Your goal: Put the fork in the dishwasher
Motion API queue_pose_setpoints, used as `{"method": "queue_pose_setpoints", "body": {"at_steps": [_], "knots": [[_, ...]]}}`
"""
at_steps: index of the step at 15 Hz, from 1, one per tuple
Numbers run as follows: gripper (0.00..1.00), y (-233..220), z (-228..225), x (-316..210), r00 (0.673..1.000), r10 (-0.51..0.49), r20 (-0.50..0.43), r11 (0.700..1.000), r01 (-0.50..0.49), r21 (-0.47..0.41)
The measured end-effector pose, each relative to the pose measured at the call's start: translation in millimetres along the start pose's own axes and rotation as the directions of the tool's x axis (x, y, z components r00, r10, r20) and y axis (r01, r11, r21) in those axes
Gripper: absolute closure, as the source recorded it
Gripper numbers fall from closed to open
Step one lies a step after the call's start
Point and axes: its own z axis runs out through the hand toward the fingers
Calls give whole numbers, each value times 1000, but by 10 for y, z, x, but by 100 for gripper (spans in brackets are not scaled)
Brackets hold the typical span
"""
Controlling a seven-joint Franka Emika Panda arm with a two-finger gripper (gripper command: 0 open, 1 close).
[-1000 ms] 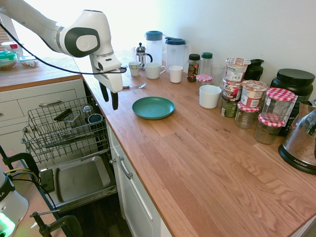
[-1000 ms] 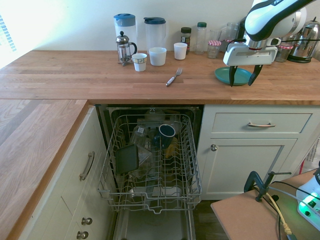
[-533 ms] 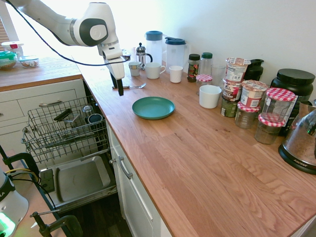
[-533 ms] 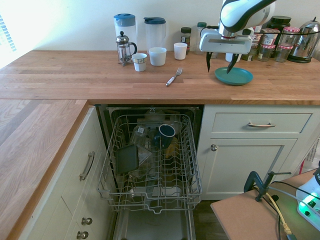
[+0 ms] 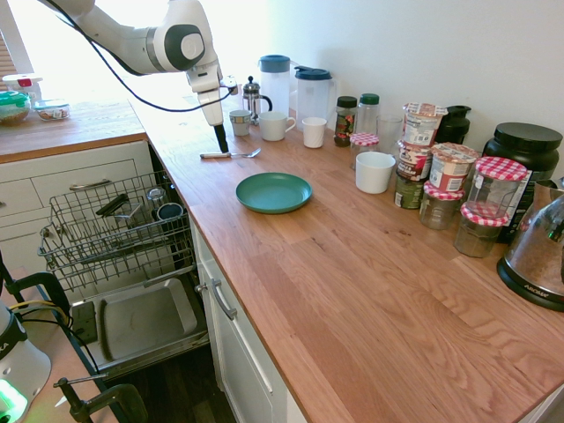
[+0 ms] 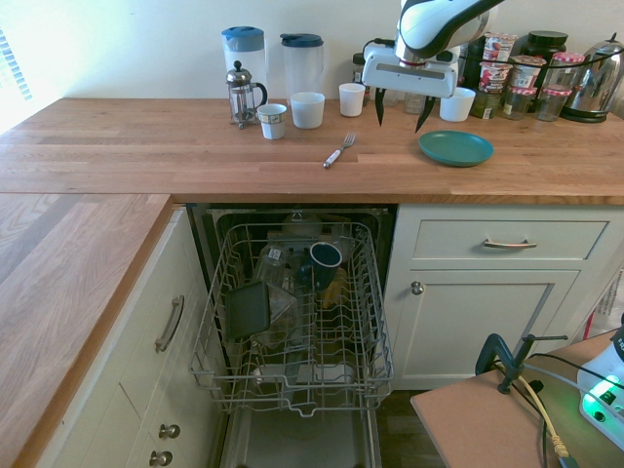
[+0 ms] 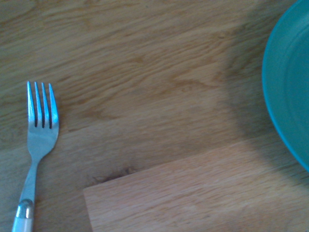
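The hand (image 6: 398, 111) hangs spread and empty above the counter (image 6: 146, 146) between fork (image 6: 339, 150) and plate (image 6: 455, 148); the kettle's base reads "AROMA".

Fork (image 7: 37, 145) handle and teal plate (image 7: 289, 92) cut off by the wrist view's edges.

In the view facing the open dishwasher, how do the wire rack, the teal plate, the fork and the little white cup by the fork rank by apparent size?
Largest to smallest:
1. wire rack, though it is also nearest the camera
2. teal plate
3. fork and white cup: too alike to rank; the fork is longer but far slimmer.
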Motion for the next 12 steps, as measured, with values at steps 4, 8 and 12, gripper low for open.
{"method": "queue_pose_setpoints", "body": {"at_steps": [4,8,12], "knots": [[0,-253,157,-464,999,40,5,999,-40,13],[0,-560,390,-749,999,36,21,999,-37,26],[0,-795,642,-782,998,55,25,998,-55,13]]}}
